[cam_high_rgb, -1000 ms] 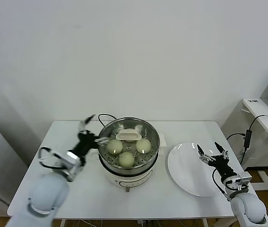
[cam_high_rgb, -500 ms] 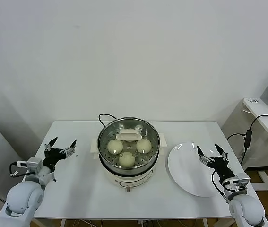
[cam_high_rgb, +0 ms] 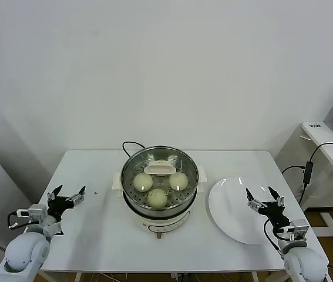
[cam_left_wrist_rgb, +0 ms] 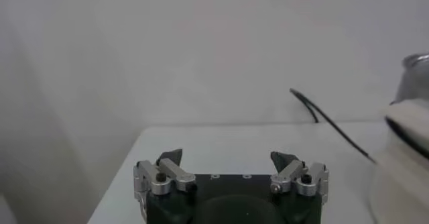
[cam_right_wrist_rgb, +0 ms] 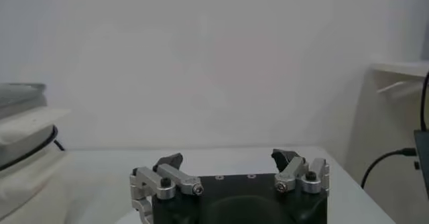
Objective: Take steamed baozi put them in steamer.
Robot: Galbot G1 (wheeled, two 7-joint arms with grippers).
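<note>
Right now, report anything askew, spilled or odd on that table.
Nothing looks spilled or damaged. Three baozi sit in the steamer, upright at the table's centre; the white plate lies flat and bare. Only oddity: a tiny dark speck on the table near the open left gripper.

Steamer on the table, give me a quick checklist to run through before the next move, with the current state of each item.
1. Buns in the steamer: three buns sit in the basket; a white object at the back may hide another. Cannot tell if all are in.
2. Plate: no bun on it. Ok.
3. Left gripper: open, holding nothing, near the table's left edge, apart from the steamer. Ok.
4. Right gripper: open, holding nothing, over the plate's right side. Ok.
5. Cord: runs behind the steamer, away from both arms. Ok.
</note>
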